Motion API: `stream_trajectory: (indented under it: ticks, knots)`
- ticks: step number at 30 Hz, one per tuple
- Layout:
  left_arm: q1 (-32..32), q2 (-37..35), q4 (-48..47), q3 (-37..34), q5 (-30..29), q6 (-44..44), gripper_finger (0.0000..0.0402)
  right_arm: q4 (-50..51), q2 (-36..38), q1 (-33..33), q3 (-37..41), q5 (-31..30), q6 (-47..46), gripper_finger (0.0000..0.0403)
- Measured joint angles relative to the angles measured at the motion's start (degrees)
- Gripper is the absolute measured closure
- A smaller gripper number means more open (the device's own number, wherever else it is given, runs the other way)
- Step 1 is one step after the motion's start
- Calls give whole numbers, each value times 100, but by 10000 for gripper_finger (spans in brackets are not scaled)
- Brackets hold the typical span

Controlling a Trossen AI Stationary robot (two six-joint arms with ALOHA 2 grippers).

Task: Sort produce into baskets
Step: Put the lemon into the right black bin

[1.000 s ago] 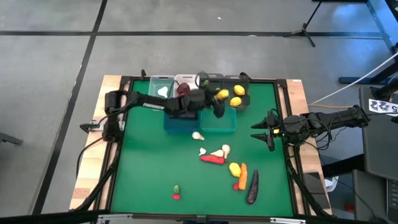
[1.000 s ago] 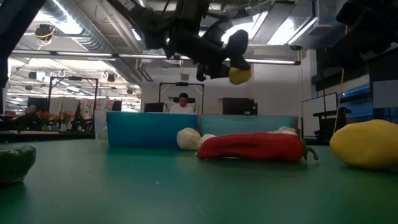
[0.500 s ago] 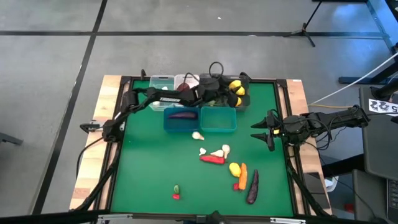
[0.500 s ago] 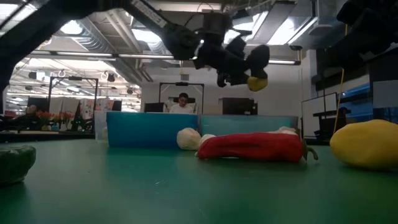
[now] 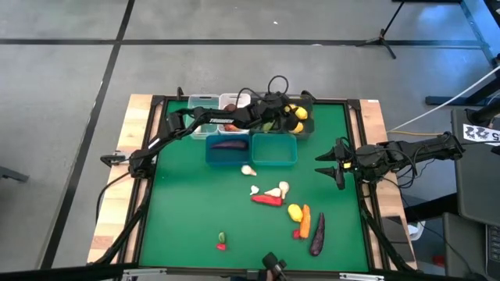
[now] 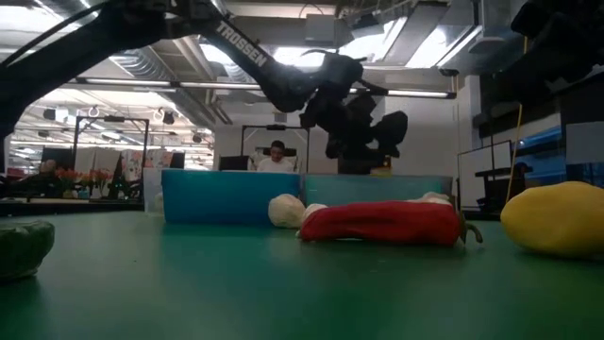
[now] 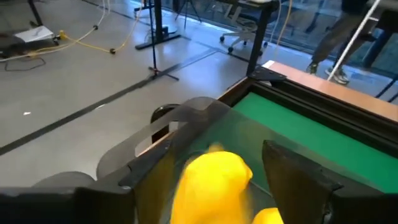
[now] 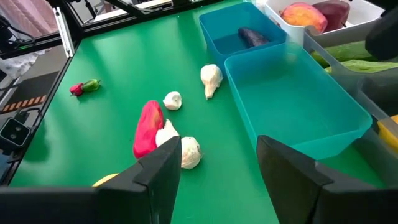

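My left gripper [image 5: 283, 115] is open above the dark smoky grey bin [image 5: 305, 127] at the table's far edge; it also shows in the low view [image 6: 377, 132]. In the left wrist view a yellow lemon [image 7: 211, 183] lies low in that bin [image 7: 186, 118] between the spread fingers, beside another lemon [image 7: 268, 215]. My right gripper [image 5: 328, 164] waits open and empty at the table's right edge. On the green table lie garlic [image 5: 248, 169], a red pepper [image 5: 267, 200], a lemon [image 5: 294, 211], a carrot [image 5: 305, 221] and an eggplant [image 5: 316, 236].
A clear bin [image 5: 203, 103], a white bin [image 5: 232, 100] and a second grey bin with green cucumbers [image 8: 354, 62] stand in the far row. In front of them are a blue bin [image 5: 228, 150] holding an eggplant and a teal bin [image 5: 274, 150]. A small green and red piece [image 5: 222, 240] lies near the front.
My left gripper has carried the lemon from above the teal bin toward the table's far edge and right, over the dark grey bin. It has come lower there and let the lemon go. The lemon no longer hangs under the fingers in the low view.
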State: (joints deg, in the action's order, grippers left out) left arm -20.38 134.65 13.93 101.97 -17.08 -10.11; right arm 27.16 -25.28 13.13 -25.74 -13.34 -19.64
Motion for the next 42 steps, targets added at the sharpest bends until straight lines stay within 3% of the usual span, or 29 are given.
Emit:
stream_trajectory:
  ticks: [6, 11, 16, 22, 31, 37, 42]
  knots:
    - [36, -16, -111, 4, 173, 105, 119, 2, 2, -1, 0, 22, -2, 194]
    - [251, -463, -698, 2, 1437, 539, 117, 20, 0, -2, 0, 136, -2, 194]
    - [891, -1197, -2252, 22, 2251, 1813, 120, 47, 2, -2, 0, 138, -4, 194]
    - [1927, -1508, -3320, 9, 2425, 2540, 121, 6, 2, -2, 0, 136, -3, 194]
    - [2986, -952, -2327, -331, 2402, 3132, 121, -8, 2, -2, 0, 136, -108, 194]
    - [3014, -563, -1683, -425, 2373, 3321, 121, -12, 2, -2, 0, 136, -111, 194]
    - [2869, -337, -1405, -426, 3047, 3272, 121, -24, 2, -2, 0, 136, -111, 194]
